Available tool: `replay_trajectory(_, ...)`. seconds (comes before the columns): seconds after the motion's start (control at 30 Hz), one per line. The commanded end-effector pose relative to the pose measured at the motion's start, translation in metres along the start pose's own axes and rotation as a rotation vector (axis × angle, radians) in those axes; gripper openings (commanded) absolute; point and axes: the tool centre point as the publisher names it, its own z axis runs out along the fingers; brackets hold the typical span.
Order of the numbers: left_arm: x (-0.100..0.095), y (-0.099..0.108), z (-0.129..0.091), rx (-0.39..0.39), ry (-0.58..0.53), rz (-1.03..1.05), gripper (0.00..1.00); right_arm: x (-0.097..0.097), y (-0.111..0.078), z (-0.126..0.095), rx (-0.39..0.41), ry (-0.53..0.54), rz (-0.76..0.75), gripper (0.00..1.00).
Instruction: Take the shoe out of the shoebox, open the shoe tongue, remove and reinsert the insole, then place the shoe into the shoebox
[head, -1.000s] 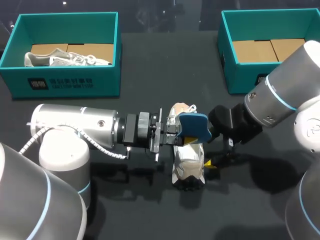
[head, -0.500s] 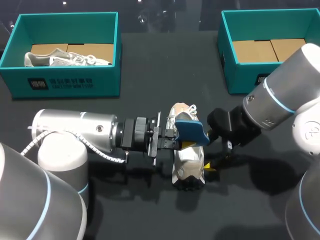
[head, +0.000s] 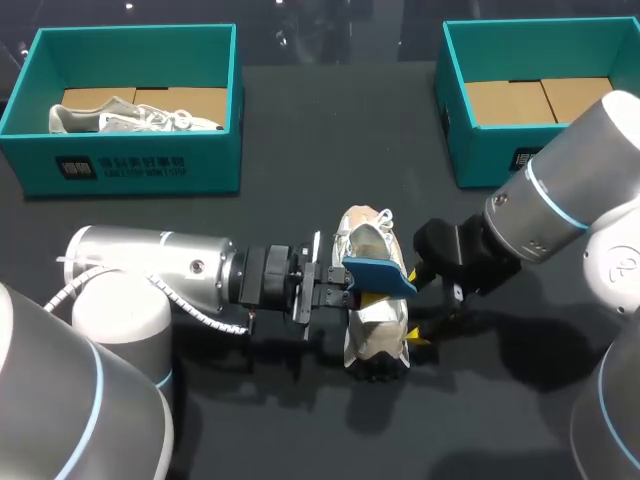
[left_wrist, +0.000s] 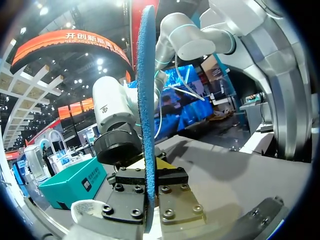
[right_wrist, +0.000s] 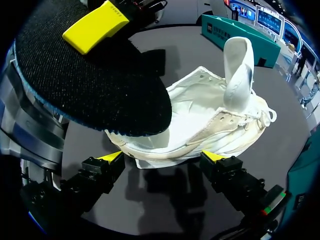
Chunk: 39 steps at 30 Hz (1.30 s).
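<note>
Insole (head: 378, 272), pinched by left pincer (head: 350, 287), tipped more edge-on, partly hiding shoe (head: 376, 330); right pincer (right_wrist: 164, 157) spread.

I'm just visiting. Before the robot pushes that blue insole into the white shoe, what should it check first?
1. Insole clamped in the left gripper: ok.
2. Tongue lifted, shoe mouth open: ok.
3. Insole above the mouth: ok.
4. Shoe resting sole-down on the table: ok.
5. Right gripper at the shoe's near end, really steadying it: cannot tell.
</note>
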Motion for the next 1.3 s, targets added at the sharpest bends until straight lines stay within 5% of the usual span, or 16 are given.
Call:
replay_trajectory(0.03,0.002,0.003,0.001,0.01,-0.004,0.006,0.0,0.001,0.0,0.002,0.002,-0.003,0.0,1.0)
replay_trajectory(1.3,-0.003,0.043,-0.002,-0.015,-0.024,0.014,0.0,0.001,0.0,0.002,0.002,-0.003,0.0,1.0)
